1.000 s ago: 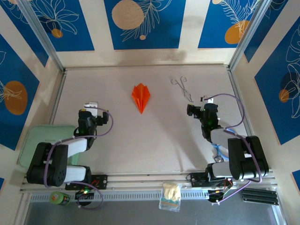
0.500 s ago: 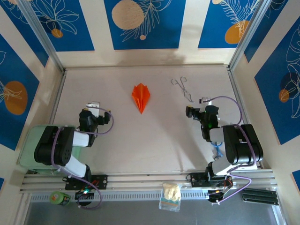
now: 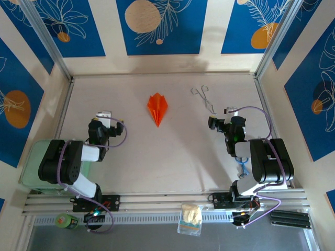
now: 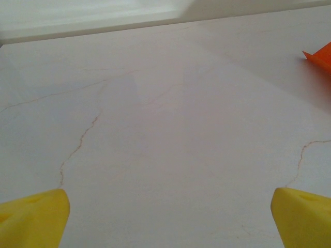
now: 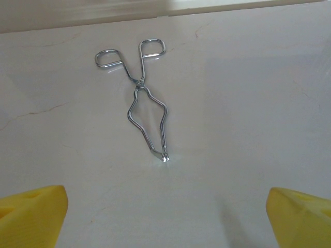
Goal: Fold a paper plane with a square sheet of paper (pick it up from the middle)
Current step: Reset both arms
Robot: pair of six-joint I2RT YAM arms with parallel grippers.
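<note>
As the 2 arms hold still above the table, the plane point(image 3: 157, 108) lies unmoved at far centre, seemingly finished, though its creases are too small to judge. Left gripper point(image 3: 103, 115) and right gripper point(image 3: 229, 111) stand wide open, empty.

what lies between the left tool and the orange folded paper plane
Nothing. In the top view, the stretch of pale table between the left tool and the bright orange pointed paper plane is bare.
</note>
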